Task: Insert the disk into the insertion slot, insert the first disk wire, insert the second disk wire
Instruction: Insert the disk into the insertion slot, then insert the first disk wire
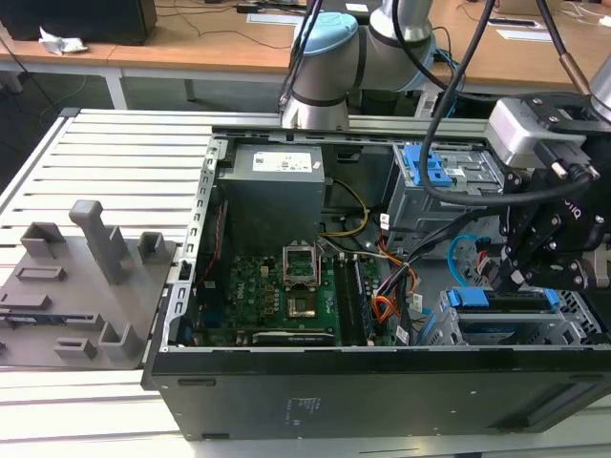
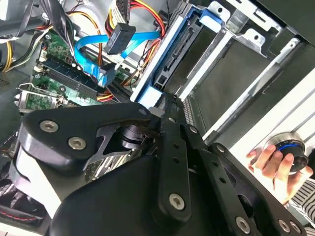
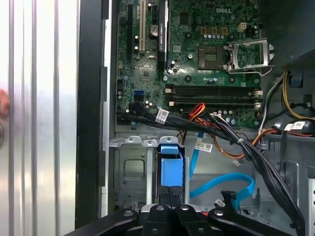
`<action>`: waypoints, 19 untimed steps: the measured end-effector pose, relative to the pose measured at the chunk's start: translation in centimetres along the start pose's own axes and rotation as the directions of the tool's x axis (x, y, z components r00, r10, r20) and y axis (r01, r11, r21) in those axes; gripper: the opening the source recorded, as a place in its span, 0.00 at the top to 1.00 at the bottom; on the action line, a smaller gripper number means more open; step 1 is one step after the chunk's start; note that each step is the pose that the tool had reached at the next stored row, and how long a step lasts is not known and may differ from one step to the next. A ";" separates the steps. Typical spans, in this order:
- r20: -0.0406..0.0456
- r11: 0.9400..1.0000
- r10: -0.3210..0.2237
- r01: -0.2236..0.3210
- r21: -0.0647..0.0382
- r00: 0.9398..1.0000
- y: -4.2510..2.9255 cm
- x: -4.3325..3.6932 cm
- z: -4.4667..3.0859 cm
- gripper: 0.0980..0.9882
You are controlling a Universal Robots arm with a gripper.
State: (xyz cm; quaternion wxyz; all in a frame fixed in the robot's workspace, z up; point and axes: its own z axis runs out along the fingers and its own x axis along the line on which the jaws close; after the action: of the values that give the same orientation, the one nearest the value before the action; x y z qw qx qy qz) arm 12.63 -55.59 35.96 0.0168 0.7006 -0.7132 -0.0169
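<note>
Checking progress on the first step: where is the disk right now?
In the exterior view, the disk sits in the insertion slot at the near corner of the computer case, on the exterior view's right, directly under the gripper.

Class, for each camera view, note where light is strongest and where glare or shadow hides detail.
Exterior view: even room light, shadow pooling inside the computer case beside the power supply. First wrist view: glare whitens the table; the circuit board is evenly lit. Second wrist view: the gripper looms dark in front, the table beyond it washed white.
</note>
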 end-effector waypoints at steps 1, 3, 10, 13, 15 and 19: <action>0.000 1.000 0.000 0.000 0.000 1.000 -0.04 0.00 0.16 0.99; 0.000 1.000 0.000 0.000 0.000 1.000 -0.16 0.00 0.46 0.99; 0.000 1.000 0.000 0.000 0.000 1.000 -0.27 0.00 0.55 0.99; 0.000 1.000 0.000 0.000 0.000 1.000 -0.27 0.00 0.56 0.99; 0.000 1.000 0.000 0.000 0.000 1.000 -0.28 0.00 0.56 0.99; 0.000 1.000 0.000 0.000 0.000 1.000 -0.28 0.00 0.56 0.98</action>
State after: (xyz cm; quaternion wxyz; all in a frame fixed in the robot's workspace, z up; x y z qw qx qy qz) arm 12.89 -55.59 35.39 0.0169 0.7005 -0.7133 -0.0168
